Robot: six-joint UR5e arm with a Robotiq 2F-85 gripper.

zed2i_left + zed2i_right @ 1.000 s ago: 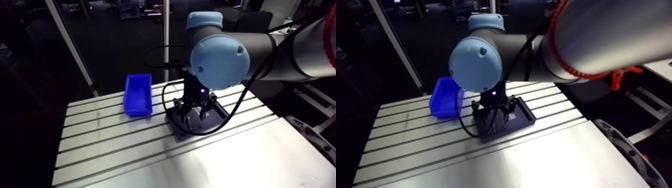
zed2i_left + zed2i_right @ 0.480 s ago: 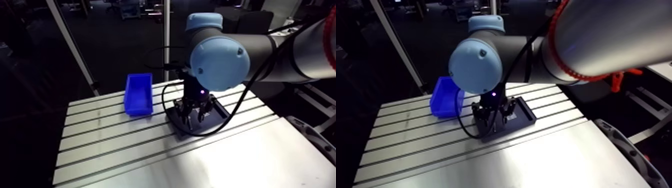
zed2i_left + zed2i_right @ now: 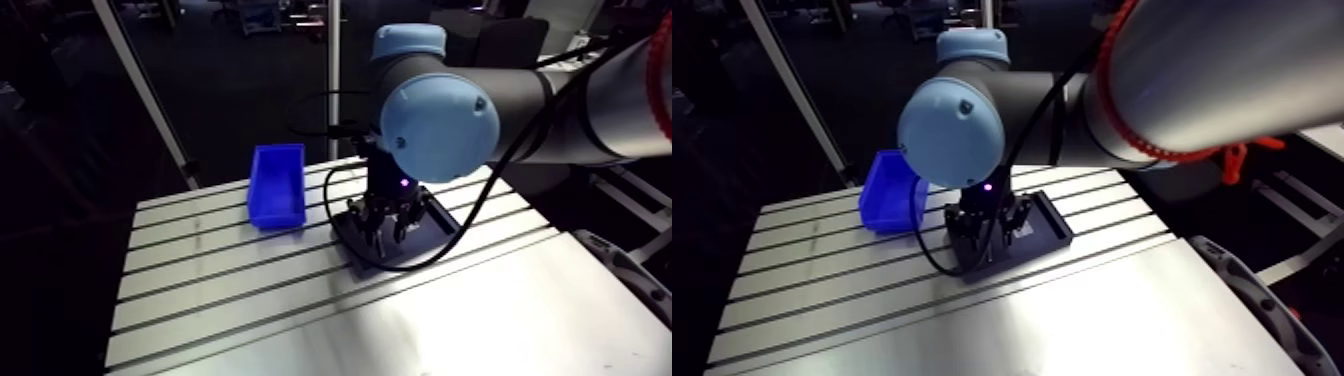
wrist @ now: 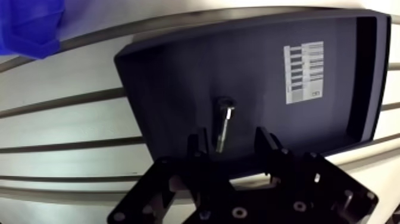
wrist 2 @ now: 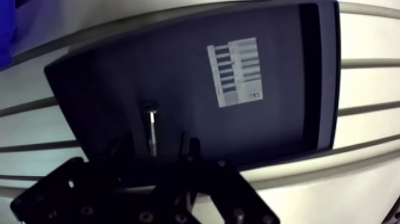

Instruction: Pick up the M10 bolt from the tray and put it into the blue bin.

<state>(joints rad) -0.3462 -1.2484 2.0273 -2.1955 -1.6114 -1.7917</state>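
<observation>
A dark tray (image 4: 172, 77) lies on the slotted table, and on it lies a single metal M10 bolt (image 4: 223, 122) with its head pointing away from the gripper. My gripper (image 4: 232, 140) is low over the tray and open. Its two fingers (image 4: 199, 143) stand on either side of the bolt's shank end, with a gap on each side. In the arm view the gripper (image 3: 385, 225) hangs over the near-left part of the tray (image 3: 440, 225). The blue bin (image 3: 277, 187) stands to the left of the tray, and a corner of it (image 4: 27, 24) shows in the wrist view.
A white printed label (image 4: 304, 71) is stuck to the tray floor, off to one side of the bolt. The slotted aluminium table (image 3: 250, 290) stretches left and toward the front, and a metal post (image 3: 333, 80) rises behind it.
In the arm view the gripper's fingers look slightly closer together over the tray than earlier. The tray and the bin have not moved.
</observation>
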